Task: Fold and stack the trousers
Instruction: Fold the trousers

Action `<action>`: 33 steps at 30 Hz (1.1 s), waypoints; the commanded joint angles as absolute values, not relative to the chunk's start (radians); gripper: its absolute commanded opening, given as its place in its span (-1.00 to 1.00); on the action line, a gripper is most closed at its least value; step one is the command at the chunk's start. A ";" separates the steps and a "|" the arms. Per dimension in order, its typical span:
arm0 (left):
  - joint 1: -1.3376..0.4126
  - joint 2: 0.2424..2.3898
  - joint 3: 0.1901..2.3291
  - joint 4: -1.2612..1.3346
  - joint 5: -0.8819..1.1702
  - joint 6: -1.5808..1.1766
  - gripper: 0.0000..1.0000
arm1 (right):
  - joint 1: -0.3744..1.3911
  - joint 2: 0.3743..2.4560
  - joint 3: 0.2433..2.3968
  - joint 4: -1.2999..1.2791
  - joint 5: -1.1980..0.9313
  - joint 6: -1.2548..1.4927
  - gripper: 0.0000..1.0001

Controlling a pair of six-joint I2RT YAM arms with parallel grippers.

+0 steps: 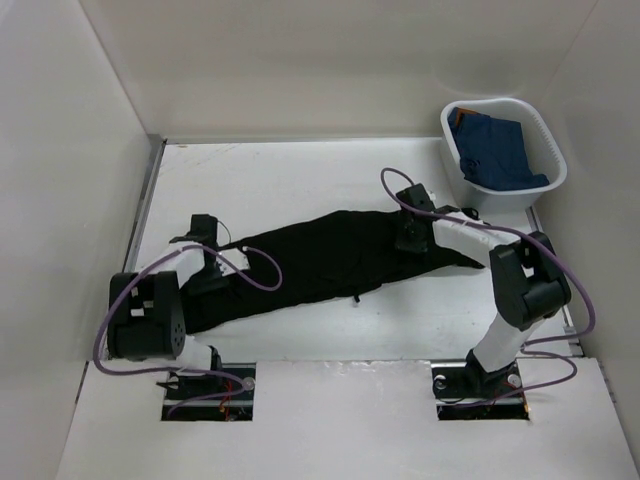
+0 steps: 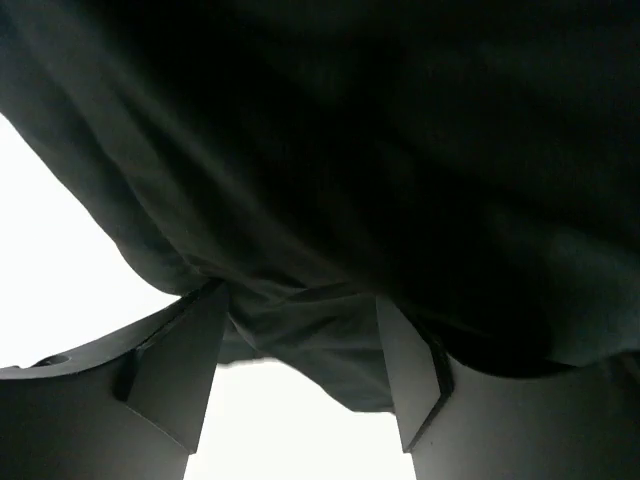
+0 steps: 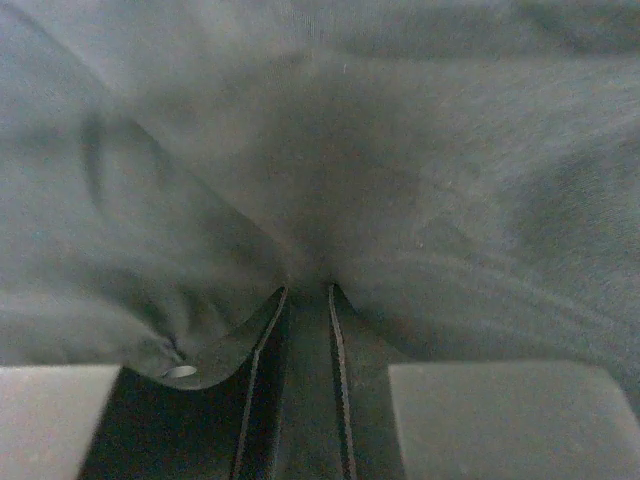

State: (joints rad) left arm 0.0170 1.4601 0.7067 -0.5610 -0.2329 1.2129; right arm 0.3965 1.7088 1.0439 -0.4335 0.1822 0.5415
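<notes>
1. At the trousers' (image 1: 330, 262) left end, the left gripper (image 2: 305, 375) has fingers (image 2: 180, 365) spread, with a fabric fold between them.
2. Right gripper (image 3: 308, 300) is pinched tight on cloth at the right end.
3. Trousers lie stretched across the table (image 1: 300, 175); a white basket (image 1: 545, 140) of blue fabric (image 1: 495, 150) sits behind their right end.

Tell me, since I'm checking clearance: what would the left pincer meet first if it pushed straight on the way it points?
The trousers. In the left wrist view the black fabric already bunches between the left pincer's fingers and fills the view ahead; nothing else shows in that line.
</notes>
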 commanded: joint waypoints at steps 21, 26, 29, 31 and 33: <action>0.119 1.849 1.167 -0.221 -0.279 1.117 0.31 | 0.441 1.391 1.001 -0.479 0.460 0.867 -0.22; 0.143 1.809 1.117 -0.212 -0.282 1.097 0.31 | 0.545 1.164 0.825 -0.668 0.485 1.274 0.33; 0.140 1.795 1.100 -0.210 -0.279 1.075 0.31 | 0.576 1.120 0.778 -0.729 0.486 1.469 0.46; 0.137 1.792 1.091 -0.215 -0.279 1.069 0.31 | 0.565 1.100 0.744 -0.697 0.486 1.543 0.56; 0.130 1.787 1.081 -0.210 -0.282 1.066 0.31 | 0.512 1.091 0.723 -0.658 0.495 1.565 0.61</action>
State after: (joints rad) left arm 0.1398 1.8400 1.1027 -0.2165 -0.3019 1.0950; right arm 0.5579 1.1080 0.7429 -0.6479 0.4515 1.3766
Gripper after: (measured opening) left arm 0.651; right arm 0.794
